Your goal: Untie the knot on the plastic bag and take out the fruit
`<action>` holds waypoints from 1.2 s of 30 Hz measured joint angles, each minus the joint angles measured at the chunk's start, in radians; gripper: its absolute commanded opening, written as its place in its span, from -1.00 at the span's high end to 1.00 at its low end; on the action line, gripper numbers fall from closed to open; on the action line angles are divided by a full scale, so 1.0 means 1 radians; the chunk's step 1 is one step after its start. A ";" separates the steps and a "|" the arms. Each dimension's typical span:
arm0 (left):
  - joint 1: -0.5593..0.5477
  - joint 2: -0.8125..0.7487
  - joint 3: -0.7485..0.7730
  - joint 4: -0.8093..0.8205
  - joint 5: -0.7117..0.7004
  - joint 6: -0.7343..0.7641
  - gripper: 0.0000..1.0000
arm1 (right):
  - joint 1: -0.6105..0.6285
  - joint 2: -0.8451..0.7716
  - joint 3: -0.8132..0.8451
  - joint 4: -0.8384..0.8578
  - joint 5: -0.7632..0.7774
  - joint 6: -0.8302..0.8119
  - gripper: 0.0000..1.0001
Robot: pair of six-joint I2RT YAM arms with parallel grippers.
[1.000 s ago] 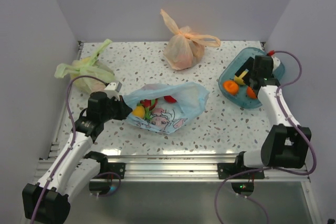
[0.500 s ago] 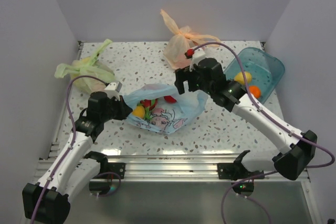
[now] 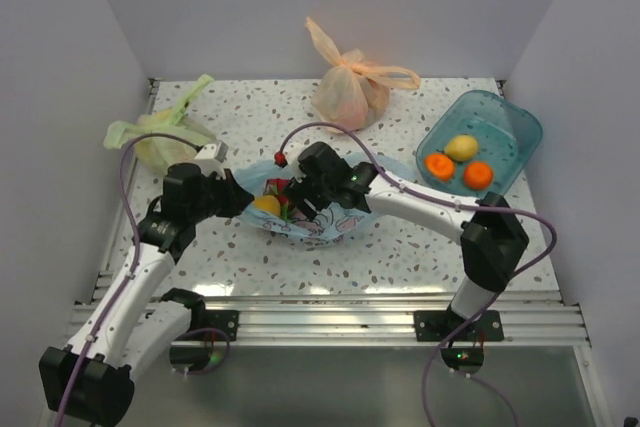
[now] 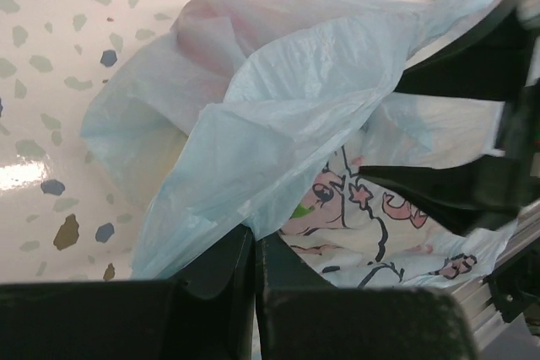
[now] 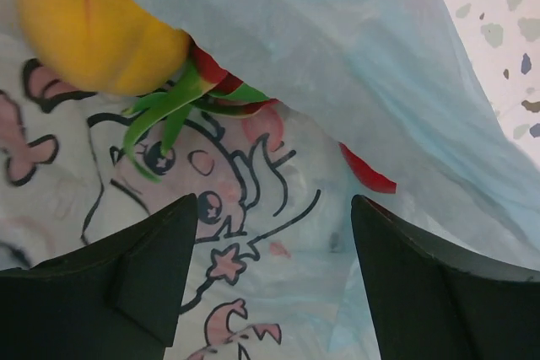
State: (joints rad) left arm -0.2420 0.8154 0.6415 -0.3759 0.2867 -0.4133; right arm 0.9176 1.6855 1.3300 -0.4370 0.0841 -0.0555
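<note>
Speckled tabletop (image 3: 400,257), going left to right: green bag (image 3: 150,137) is parked close, right behind my left wrist. My left claw (image 3: 235,197) is pinched shut on the rim of the light blue plastic bag (image 3: 320,229) mid-table, holding its mouth open. Right claw (image 5: 274,206) is spread wide inside that mouth, so it's the nearer one. The yellow fruit (image 5: 93,27) and a red one (image 5: 221,82) lie just ahead, toward its left finger, with film drooping over them. Orange bag (image 3: 345,92) and teal bin (image 3: 520,132) sit well clear.
</note>
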 measured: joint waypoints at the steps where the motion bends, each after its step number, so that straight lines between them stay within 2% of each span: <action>1: 0.000 0.007 0.021 0.000 0.003 -0.008 0.89 | -0.002 0.019 0.000 0.003 0.018 -0.011 -0.52; 6: 0.000 0.018 0.077 0.001 0.029 -0.039 0.89 | -0.028 0.097 0.019 0.026 0.090 -0.061 -0.54; 10: 0.000 0.037 0.090 -0.005 0.042 -0.043 0.89 | -0.078 0.167 0.066 0.055 0.106 -0.084 -0.80; 14: 0.000 0.042 0.088 -0.006 0.049 -0.037 0.89 | -0.134 0.225 0.097 0.076 0.105 -0.102 -0.96; 18: 0.000 0.040 0.025 0.015 0.055 -0.028 0.88 | -0.168 0.270 0.103 0.099 0.095 -0.106 -0.98; 23: 0.000 0.044 -0.080 0.016 0.055 -0.027 0.88 | -0.178 0.319 0.103 0.117 0.029 -0.107 -0.89; 28: 0.000 0.058 -0.102 0.022 0.045 -0.016 0.89 | -0.179 0.329 0.103 0.117 -0.098 -0.100 -0.61; 31: 0.000 0.060 -0.100 0.023 0.027 0.002 0.88 | -0.180 0.325 0.102 0.104 -0.214 -0.087 -0.51; 34: 0.000 0.073 -0.088 0.017 -0.003 0.037 0.88 | -0.182 0.299 0.082 0.092 -0.345 -0.064 -0.47; 36: 0.000 0.075 -0.086 0.019 -0.018 0.058 0.89 | -0.181 0.254 0.034 0.088 -0.423 -0.043 -0.56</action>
State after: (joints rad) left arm -0.2420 0.8906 0.5552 -0.3573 0.2691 -0.3550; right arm 0.7368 1.9392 1.3643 -0.3489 -0.3386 -0.0986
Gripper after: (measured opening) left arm 0.057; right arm 0.756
